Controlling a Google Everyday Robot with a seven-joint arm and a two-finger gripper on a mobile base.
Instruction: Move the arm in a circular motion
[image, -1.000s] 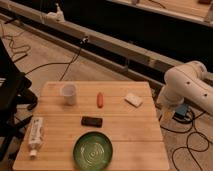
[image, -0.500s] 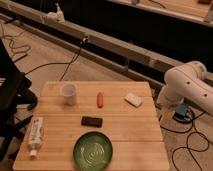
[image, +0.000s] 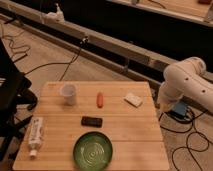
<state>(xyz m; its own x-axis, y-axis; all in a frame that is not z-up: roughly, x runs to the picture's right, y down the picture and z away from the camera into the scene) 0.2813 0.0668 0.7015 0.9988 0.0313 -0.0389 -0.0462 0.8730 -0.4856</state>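
The glossy white arm (image: 186, 82) with rounded segments and small dark dots stands at the right edge of the camera view, just past the right side of the wooden table (image: 130, 130). Its lower end hangs near the table's right edge. The gripper is in view only as the arm's lower tip (image: 165, 102); its shape is hard to make out.
On the table lie a white cup (image: 68, 93), an orange sausage-like item (image: 99, 99), a white sponge (image: 133, 99), a black flat object (image: 92, 121), a green plate (image: 93, 150) and a white bottle (image: 35, 135). A blue box (image: 179, 111) and cables lie on the floor at right. A black chair (image: 12, 95) stands at left.
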